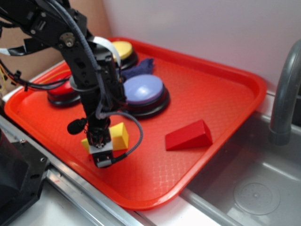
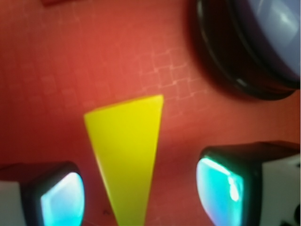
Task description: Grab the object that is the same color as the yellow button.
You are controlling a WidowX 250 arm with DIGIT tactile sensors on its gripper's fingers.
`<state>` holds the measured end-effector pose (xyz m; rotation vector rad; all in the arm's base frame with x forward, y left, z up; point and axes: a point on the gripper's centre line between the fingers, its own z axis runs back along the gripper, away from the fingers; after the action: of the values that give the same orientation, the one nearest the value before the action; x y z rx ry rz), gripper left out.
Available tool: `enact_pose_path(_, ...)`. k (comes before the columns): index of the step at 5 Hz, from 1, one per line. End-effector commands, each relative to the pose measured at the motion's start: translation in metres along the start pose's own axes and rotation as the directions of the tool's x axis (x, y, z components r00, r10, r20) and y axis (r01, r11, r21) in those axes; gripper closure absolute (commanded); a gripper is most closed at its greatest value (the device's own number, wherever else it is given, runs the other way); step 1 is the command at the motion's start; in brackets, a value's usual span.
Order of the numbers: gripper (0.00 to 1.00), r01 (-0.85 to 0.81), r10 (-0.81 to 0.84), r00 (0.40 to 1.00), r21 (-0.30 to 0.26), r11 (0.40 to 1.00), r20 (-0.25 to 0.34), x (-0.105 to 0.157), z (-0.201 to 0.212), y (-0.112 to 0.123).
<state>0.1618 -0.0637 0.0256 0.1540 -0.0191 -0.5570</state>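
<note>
A small yellow wedge block (image 1: 120, 136) lies on the red tray (image 1: 211, 94), near its front left edge. My gripper (image 1: 101, 149) hangs straight over it, partly hiding it in the exterior view. In the wrist view the yellow wedge (image 2: 129, 155) lies between my two fingertips (image 2: 61, 197), with red tray showing on both sides of it. The gripper (image 2: 141, 197) is open and touches nothing. The yellow button (image 1: 123, 51) stands at the tray's far left corner, half hidden by my arm.
A pale purple button (image 1: 143, 93) sits just behind the gripper, also seen in the wrist view (image 2: 263, 42). A red button (image 1: 63, 92) is at the left, a red wedge (image 1: 189, 135) to the right. A dark blue cloth (image 1: 141, 66) lies behind. A grey faucet (image 1: 284, 94) and sink basin (image 1: 254, 193) are at right.
</note>
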Motion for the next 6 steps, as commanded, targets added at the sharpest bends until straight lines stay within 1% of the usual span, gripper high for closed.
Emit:
enact_pose_path(1, 1.0, -0.024, 0.024, 1.0, -0.022, 0.999, 0.013, 0.004, -0.003, 0.003)
enact_pose_path(2, 1.0, -0.033, 0.033, 0.999, -0.042, 0.999, 0.007, 0.004, -0.005, 0.005)
enact_pose_path(3, 1.0, -0.058, 0.062, 0.996, -0.066, 0.996, 0.061, 0.001, 0.012, 0.01)
enact_pose_path(4, 1.0, -0.173, 0.181, 0.979, -0.081, 0.981, 0.092, -0.002, 0.042, 0.023)
enact_pose_path(5, 1.0, -0.35, 0.359, 0.928, -0.093, 0.932, 0.101, -0.01, 0.08, 0.048)
enact_pose_path(6, 1.0, -0.548, 0.563, 0.822, -0.144, 0.824, 0.09, -0.021, 0.106, 0.075)
